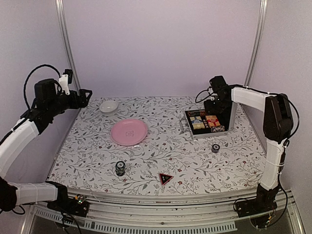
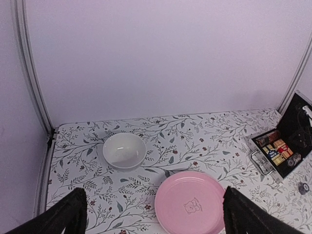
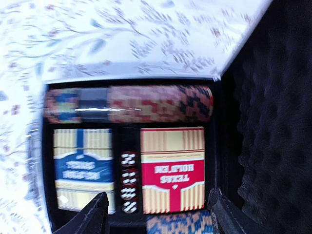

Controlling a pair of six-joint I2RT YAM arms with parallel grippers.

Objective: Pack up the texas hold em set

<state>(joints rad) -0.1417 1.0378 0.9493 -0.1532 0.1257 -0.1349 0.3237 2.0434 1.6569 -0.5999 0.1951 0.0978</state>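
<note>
The silver case (image 1: 186,127) lies open at the back right, its black foam lid (image 3: 273,122) upright. Inside are a row of chips (image 3: 146,103), a blue card deck (image 3: 83,168) and a red card deck (image 3: 171,168). My right gripper (image 3: 158,217) hovers open directly over the decks, empty. Two small chip stacks stand loose on the table, one at the front (image 1: 120,168) and one right of centre (image 1: 215,148). The black triangular marker (image 1: 165,178) lies near the front edge. My left gripper (image 2: 153,214) is open and empty, raised at the far left, with the case (image 2: 280,151) at the right edge of its view.
A pink plate (image 1: 128,131) lies mid-table and a small white bowl (image 1: 108,106) stands behind it to the left; both show in the left wrist view, the plate (image 2: 192,204) and the bowl (image 2: 124,150). Aluminium posts (image 1: 66,44) stand at the back corners.
</note>
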